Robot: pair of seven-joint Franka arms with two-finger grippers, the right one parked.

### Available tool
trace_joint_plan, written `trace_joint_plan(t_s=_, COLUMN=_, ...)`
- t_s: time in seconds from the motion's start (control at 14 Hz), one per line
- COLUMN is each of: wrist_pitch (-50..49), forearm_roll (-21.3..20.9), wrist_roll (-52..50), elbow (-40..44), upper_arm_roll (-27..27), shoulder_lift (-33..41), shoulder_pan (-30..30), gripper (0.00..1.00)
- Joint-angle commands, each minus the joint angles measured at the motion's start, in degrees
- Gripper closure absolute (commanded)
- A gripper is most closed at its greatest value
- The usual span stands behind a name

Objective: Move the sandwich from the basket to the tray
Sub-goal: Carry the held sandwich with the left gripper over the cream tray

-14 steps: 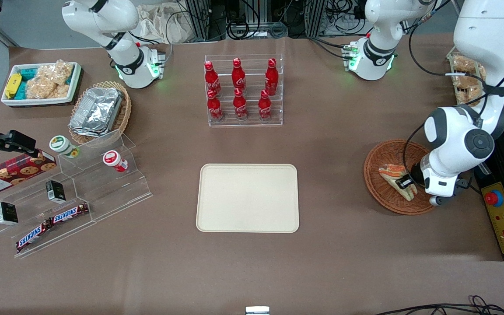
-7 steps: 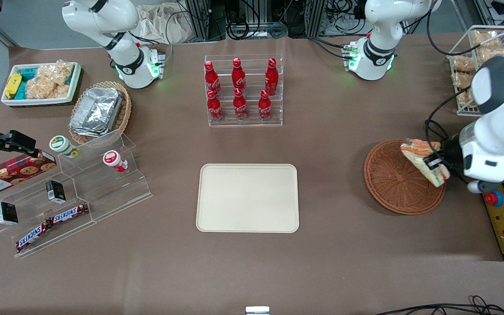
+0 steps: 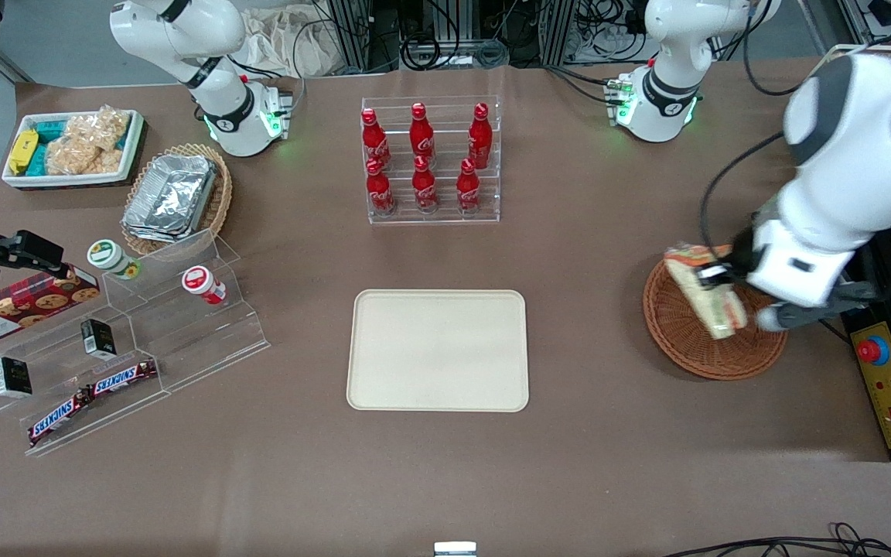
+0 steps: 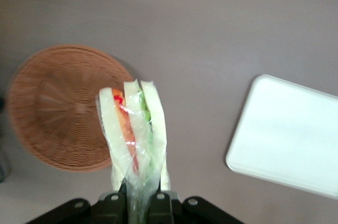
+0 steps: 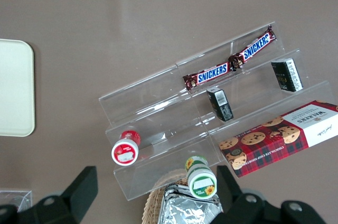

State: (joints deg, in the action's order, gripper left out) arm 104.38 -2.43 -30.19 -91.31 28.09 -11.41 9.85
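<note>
Above the reddish-brown wicker basket (image 3: 712,329) at the working arm's end of the table, the left gripper (image 3: 712,275) is clamped on the wrapped sandwich (image 3: 704,298), holding it lifted clear of the weave. Wrist view shows the two fingers (image 4: 112,203) pinching the sandwich (image 4: 134,139) at its wrap end, wedge pointing away from the gripper (image 4: 135,203), white bread with orange, red and green layers visible. Basket (image 4: 58,108) sits below with nothing else in it; the weave looks bare. Cream tray (image 3: 438,350) lies flat mid-table, well apart from the basket toward the parked arm's end, nothing on it; its corner also shows in the wrist view (image 4: 288,134). Farther from the front camera than the tray, a clear rack of red cola bottles (image 3: 426,158) stands upright, six bottles in two rows. Toward the parked arm's end: tan wicker basket with foil containers (image 3: 175,197), white bin of bagged snacks (image 3: 74,147), and a clear stepped display (image 3: 144,340) carrying Snickers bars (image 3: 93,394), small dark boxes (image 3: 97,338), two small lidded jars (image 3: 202,284) and a Walkers cookie box (image 3: 20,305). Yellow control box with red button (image 3: 890,383) sits beside the basket at the table edge.
</note>
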Motion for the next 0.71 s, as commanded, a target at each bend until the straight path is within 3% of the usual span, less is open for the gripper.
trace_joint_plan(t_s=0.0, wrist_pitch=5.3, forearm_roll=-4.1, wrist_roll=0.8, elbow=1.3, upper_arm_roll=1.6, shoulder_lift=-6.4, shoulder_pan=-6.7, gripper=1.00)
trace_joint_plan(t_s=0.21, wrist_pitch=10.5, forearm_roll=-6.7, wrist_roll=0.9, elbow=1.3, upper_arm_roll=1.6, shoulder_lift=-13.9, shoulder_pan=-13.2, gripper=1.00)
trace_joint_plan(t_s=0.43, wrist_pitch=15.5, forearm_roll=-12.1, wrist_roll=0.1, elbow=1.8, upper_arm_roll=1.5, shoulder_lift=-21.3, shoulder_pan=-17.7, gripper=1.00)
trace_joint_plan(t_s=0.64, wrist_pitch=21.5, forearm_roll=-12.7, wrist_roll=0.0, elbow=2.4, upper_arm_roll=1.4, shoulder_lift=-27.5, shoulder_pan=-19.4, gripper=1.00)
